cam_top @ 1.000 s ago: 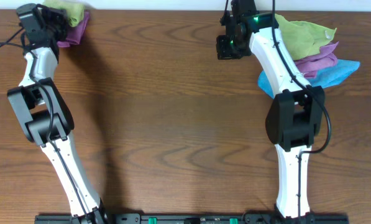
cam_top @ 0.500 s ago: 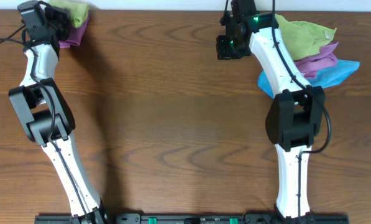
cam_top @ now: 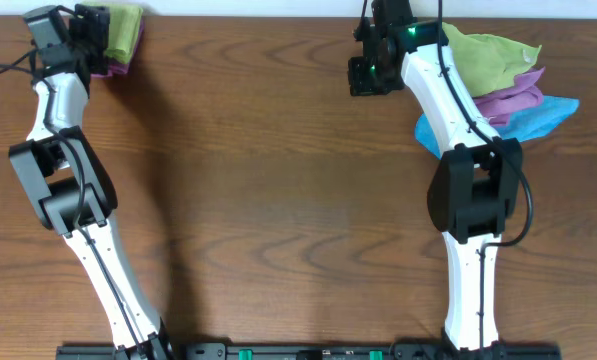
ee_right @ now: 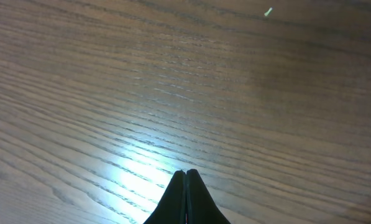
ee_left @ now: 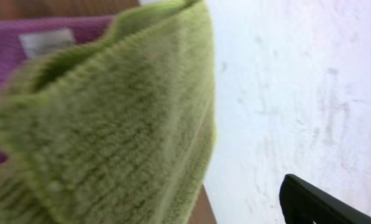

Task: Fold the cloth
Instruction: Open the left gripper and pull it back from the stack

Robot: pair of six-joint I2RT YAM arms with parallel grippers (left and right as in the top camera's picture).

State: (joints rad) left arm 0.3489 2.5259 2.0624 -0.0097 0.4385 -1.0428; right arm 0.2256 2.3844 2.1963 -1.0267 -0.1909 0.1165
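Both white arms are stretching from the near edge of the brown wooden table (cam_top: 278,200) to its far edge. The right gripper (ee_right: 186,172) is pointing down at bare wood, its jaws pressed together on nothing. The left gripper (cam_top: 94,30) is reaching into the far left corner. The bright lime-green fuzzy cloth (cam_top: 126,30) is sitting folded there, right against it, on a purple cloth (ee_left: 2,62), long side running near to far. Only one black finger (ee_left: 322,205) is showing, so I cannot tell its grip.

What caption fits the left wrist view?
Green cloth close up, purple cloth behind, white surface at right, one left gripper finger at lower right.
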